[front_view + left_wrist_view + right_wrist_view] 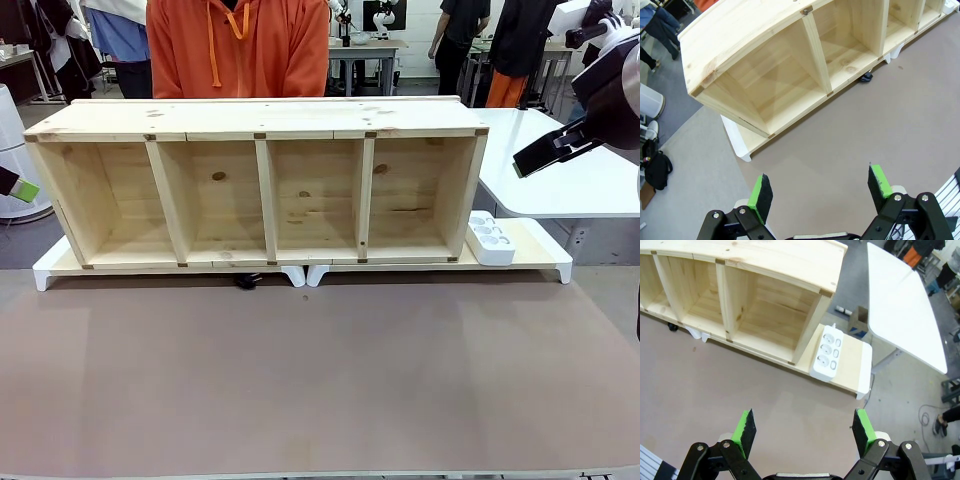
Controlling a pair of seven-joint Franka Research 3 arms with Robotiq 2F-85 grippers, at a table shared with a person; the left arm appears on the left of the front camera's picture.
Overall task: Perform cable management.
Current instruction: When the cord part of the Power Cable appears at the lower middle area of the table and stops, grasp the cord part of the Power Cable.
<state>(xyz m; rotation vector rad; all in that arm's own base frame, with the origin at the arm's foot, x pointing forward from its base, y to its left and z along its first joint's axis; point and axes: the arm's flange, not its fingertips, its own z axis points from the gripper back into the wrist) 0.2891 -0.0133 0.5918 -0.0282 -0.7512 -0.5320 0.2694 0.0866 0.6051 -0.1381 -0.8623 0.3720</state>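
Front view: the plug end of the thin black cable (245,281) is peeking out on the brown worktop (320,380), under the long four-bay pine shelf (260,120), left of middle.
Left claw (819,186): gaping open, carrying nothing; the plug is lying ahead of it, up-right.
Right claw (804,426): gaping open, empty, hovering nearer the white power strip (826,351).
Cable axis: hiding; cannot tell.
Nearer arm: likely left.
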